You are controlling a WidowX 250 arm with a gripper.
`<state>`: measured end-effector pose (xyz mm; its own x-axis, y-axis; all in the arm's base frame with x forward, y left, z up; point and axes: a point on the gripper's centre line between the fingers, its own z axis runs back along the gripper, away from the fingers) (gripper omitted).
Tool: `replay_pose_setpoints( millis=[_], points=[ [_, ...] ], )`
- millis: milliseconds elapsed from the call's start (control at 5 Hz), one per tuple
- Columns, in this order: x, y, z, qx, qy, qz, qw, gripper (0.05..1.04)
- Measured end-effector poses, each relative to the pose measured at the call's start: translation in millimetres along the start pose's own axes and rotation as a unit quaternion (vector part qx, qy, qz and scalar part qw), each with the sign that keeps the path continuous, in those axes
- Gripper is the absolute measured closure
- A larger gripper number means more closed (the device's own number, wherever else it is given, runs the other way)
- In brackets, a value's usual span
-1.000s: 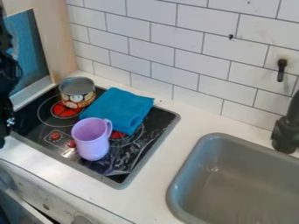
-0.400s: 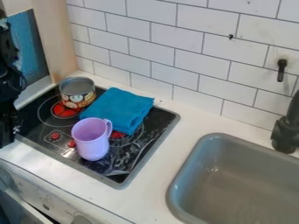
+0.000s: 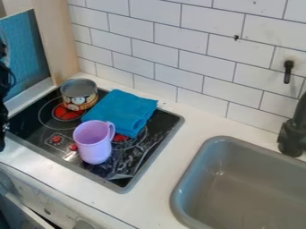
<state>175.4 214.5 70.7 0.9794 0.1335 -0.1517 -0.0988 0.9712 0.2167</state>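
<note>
Black gripper, opening indeterminable; to its right in view, lilac, glossy mug, folded blue cloth, and open-topped metal can with colourful cartoon label.

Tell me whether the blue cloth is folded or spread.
Folded: the blue cloth lies on the stovetop as a compact, layered bundle.

White counter with inset black stovetop and gray sink, a black faucet standing at the sink's far edge. On the stovetop: a short can at the rear left; a folded blue cloth just beside it; an upright purple mug nearer the front.
</note>
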Motion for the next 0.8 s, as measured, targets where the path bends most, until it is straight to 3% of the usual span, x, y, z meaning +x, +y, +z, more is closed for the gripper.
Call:
replay_pose_setpoints(
  millis=[200, 400, 800],
  points=[
    [-2, 14, 2, 0.003, -0.002, 0.009, 1.0, 0.085],
    [-2, 11, -5, -0.018, 0.002, 0.004, 0.9998, 0.085],
    [1, 4, -6, -0.052, -0.014, 0.0, 0.9986, 0.085]
  ],
)
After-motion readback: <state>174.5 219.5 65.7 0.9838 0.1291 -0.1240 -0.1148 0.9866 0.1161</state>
